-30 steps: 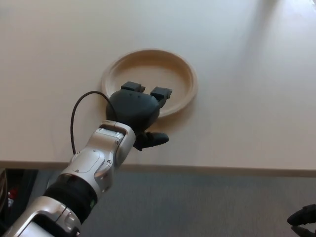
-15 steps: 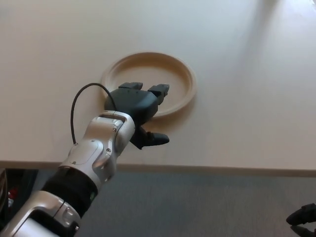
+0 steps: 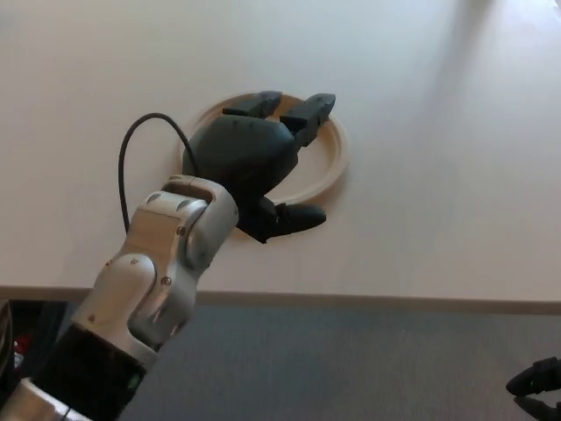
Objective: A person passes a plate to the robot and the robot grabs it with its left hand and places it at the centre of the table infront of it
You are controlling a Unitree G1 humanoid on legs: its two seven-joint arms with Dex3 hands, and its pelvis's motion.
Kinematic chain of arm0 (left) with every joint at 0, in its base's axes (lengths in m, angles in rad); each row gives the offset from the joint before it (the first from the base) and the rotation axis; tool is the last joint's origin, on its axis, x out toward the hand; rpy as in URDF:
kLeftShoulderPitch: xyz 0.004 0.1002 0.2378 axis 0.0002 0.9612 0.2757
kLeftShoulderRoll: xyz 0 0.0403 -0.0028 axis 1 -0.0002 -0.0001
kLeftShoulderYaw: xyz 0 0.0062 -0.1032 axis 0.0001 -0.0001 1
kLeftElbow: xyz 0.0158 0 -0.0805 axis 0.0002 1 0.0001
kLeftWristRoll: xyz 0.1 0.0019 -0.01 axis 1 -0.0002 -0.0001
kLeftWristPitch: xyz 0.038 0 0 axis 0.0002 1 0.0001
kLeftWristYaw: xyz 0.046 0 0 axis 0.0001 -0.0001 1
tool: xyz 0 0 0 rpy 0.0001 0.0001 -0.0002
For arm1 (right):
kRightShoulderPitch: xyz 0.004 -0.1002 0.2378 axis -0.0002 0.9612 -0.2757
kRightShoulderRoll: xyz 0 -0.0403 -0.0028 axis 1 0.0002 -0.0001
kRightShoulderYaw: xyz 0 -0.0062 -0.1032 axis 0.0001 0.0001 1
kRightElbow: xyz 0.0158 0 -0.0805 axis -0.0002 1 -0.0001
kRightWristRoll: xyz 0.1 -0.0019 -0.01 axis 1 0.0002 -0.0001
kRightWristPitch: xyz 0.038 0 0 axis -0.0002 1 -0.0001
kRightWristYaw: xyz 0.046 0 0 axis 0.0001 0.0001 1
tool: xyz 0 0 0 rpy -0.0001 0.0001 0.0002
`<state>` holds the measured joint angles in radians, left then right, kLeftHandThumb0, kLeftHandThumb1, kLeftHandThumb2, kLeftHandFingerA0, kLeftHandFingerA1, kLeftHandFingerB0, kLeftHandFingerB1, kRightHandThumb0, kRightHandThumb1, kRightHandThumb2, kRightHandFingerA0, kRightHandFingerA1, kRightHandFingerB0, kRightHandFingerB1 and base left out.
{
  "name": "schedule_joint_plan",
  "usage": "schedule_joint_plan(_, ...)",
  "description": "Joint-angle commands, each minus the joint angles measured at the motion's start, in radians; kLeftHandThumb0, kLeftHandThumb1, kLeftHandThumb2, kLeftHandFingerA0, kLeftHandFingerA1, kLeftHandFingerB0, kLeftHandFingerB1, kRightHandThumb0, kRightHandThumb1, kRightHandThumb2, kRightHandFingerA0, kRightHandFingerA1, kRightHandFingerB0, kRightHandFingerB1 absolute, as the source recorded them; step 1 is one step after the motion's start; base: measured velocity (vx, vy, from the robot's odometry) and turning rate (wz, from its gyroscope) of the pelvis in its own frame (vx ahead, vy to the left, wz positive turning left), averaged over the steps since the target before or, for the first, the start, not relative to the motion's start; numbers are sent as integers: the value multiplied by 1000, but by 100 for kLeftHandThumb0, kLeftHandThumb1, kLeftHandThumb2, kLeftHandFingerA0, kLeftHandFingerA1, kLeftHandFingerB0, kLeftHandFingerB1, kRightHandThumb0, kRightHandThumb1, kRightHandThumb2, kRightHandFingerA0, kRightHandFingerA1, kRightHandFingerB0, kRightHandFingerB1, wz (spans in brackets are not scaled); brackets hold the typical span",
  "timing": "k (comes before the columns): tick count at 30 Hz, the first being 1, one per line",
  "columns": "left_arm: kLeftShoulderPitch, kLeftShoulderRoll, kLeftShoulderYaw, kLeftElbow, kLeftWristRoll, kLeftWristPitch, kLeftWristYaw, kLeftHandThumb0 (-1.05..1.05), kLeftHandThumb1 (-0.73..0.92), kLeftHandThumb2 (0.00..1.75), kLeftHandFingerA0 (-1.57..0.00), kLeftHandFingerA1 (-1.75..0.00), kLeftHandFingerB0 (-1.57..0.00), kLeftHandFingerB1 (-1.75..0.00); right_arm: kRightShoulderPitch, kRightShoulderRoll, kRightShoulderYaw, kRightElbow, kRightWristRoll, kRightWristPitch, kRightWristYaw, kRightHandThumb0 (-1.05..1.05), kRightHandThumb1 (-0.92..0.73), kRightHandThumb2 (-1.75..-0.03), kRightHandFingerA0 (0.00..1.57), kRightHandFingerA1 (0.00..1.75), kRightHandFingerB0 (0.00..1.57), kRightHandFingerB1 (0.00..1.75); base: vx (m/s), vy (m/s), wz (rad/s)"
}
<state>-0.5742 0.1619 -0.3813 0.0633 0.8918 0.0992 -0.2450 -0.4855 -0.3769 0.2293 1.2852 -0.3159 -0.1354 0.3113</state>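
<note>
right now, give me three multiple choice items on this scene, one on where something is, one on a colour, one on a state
1. Where does the plate lie?
A. on the table
B. on the floor
C. standing on edge against a wall

2. What colour is the plate?
A. blue
B. pale beige, close to the table's own colour
C. black

3. What is the left robot hand doing?
A. gripping the plate by its rim
B. out of view
C. open above the plate, holding nothing

Answers:
1. A, the plate sits flat on the tabletop, back from the near edge.
2. B, its rim barely stands out from the light table surface.
3. C, the fingers and the thumb are spread apart and close on nothing.
</note>
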Motion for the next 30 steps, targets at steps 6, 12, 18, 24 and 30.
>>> schedule_joint_plan(6, 645, 184, 422, -1074, -371, -128, -195, -39, 24, 91, 0, -48, 0, -48, 23, -14, 23, 11, -30, 1, 3, -63, -84, -64, 71, 62, 40, 44, 0, 0, 0)
schedule_joint_plan(12, 918, 227, 455, -1042, -537, -386, -100, -39, 63, 60, -89, -46, -82, -46, 22, -10, 18, 17, -24, 14, 10, -60, -83, -64, 66, 64, 41, 48, 0, 0, 0)
schedule_joint_plan(18, 1145, 361, 388, -883, -518, -563, -80, -38, 61, 59, -94, -71, -81, -47, 25, -10, 14, 18, -20, 14, 7, -62, -83, -63, 72, 63, 42, 45, 0, 0, 0)
schedule_joint_plan(24, 1329, 485, 391, -851, -470, -608, -113, -75, 56, 58, -48, -38, -42, -33, 23, -9, 24, 19, -27, 10, 10, -62, -84, -64, 68, 61, 43, 46, 0, 0, 0)
schedule_joint_plan(30, 1462, 571, 439, -884, -428, -504, -209, -99, 60, 98, -6, -22, -11, 0, 18, -3, 12, 22, -13, 29, 8, -61, -83, -63, 69, 63, 43, 47, 0, 0, 0)
